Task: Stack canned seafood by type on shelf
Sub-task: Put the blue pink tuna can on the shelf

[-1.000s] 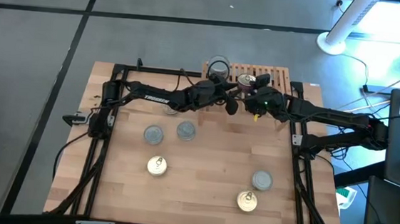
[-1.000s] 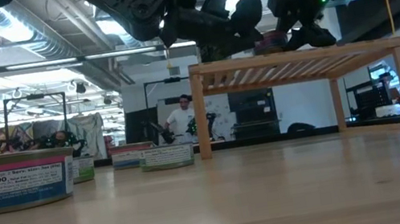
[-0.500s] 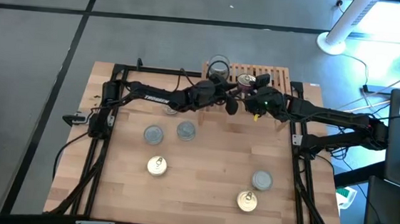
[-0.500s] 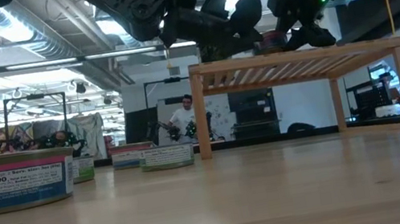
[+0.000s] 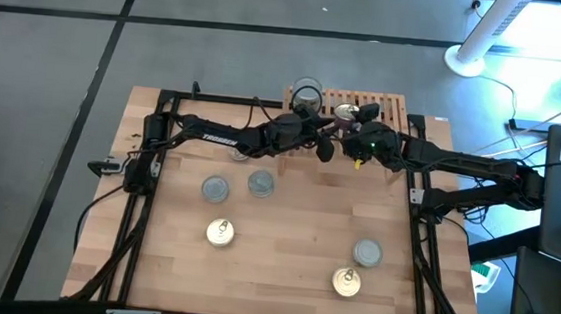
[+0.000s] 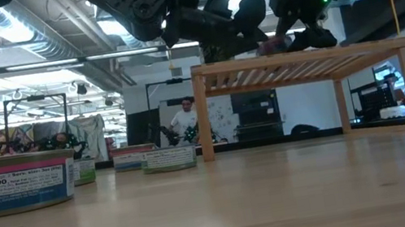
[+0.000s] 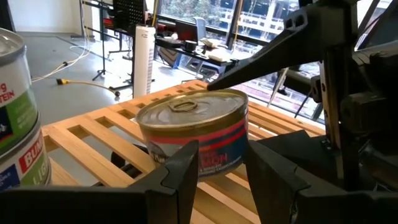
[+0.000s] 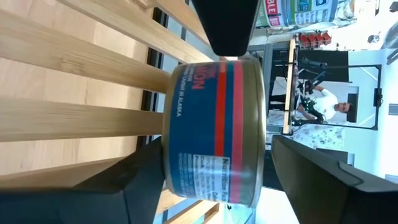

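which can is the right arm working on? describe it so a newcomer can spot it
Find the slatted wooden shelf at the table's far edge. Three cans sit on it; take the gold-topped can, red-and-blue label, between the right gripper fingers. Its neighbour, the green-labelled stack, is silver-topped.

Readable text, few spots
Nearest can, low view: "Calories 90", "Nutrition Facts" partly. Left arm: "TROSSEN". Red-blue can: "IN ALASKA", "Nutrition" panel. Green can: "BUM…" cut off.
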{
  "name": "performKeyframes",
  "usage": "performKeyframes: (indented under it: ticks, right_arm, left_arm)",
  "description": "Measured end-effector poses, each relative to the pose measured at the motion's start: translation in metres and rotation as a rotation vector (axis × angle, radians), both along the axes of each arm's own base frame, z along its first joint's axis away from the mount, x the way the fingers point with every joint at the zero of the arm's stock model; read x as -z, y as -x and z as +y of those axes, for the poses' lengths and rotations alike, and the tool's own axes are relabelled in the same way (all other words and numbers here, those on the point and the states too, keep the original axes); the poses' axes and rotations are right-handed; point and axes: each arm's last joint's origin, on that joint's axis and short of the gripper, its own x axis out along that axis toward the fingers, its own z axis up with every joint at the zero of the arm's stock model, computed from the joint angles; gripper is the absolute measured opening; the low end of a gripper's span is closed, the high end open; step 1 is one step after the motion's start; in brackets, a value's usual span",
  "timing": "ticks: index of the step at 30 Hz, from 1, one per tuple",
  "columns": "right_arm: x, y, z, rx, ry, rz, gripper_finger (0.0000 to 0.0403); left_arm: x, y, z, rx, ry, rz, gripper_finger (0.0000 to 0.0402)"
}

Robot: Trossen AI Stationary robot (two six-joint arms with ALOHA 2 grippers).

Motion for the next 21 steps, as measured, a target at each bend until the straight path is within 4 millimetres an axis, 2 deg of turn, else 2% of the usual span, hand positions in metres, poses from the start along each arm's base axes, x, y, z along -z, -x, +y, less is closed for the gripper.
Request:
performKeyframes:
  ticks: [11,21]
  right_arm:
    - [0.000,0.001,-0.003,0.012,0.001,0.000,0.0293]
    - [0.000,0.010,-0.022,0.096,-0.007,0.003,0.0294]
  left_arm:
    - [0.000,-0.005,-0.022,0.089,0.004,-0.002,0.0127]
    - [0.000,-0.010,-0.048,0.148,0.001,0.000,0.0127]
